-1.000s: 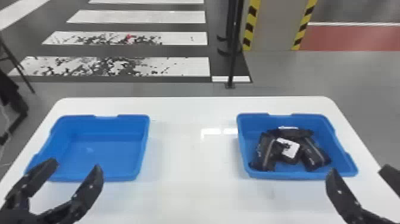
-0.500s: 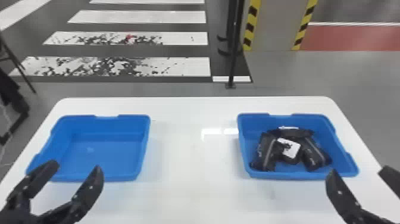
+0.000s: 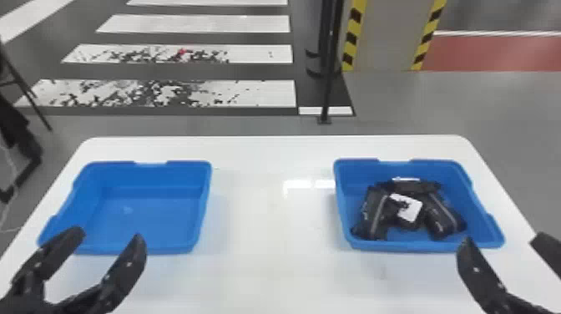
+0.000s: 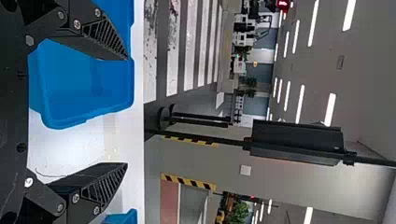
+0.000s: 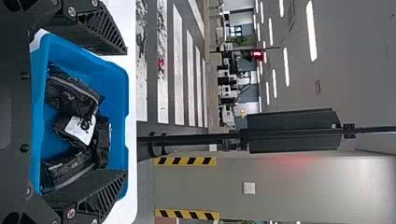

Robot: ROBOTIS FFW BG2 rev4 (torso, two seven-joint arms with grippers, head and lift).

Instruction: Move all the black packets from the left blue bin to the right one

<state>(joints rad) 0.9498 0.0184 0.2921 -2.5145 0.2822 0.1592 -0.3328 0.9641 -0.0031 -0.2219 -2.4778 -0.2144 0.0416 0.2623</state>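
The white table (image 3: 267, 275) spread before me; on it stood the left blue bin (image 3: 142, 215) and, well apart, the right blue bin (image 3: 423, 245); my left gripper (image 3: 109, 234) hung by the left bin's near edge, its fingers spread; my right gripper (image 3: 503, 239) hung by the right bin's near outer corner, likewise parted; the black packets (image 3: 444, 217) lay bunched inside the right bin, one bearing a white label (image 3: 412, 209).

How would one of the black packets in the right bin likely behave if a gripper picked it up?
The black packets look soft-skinned, given their creases, so they would probably sag somewhat. Their rounded bulk suggests filling, and rolling seems unlikely.
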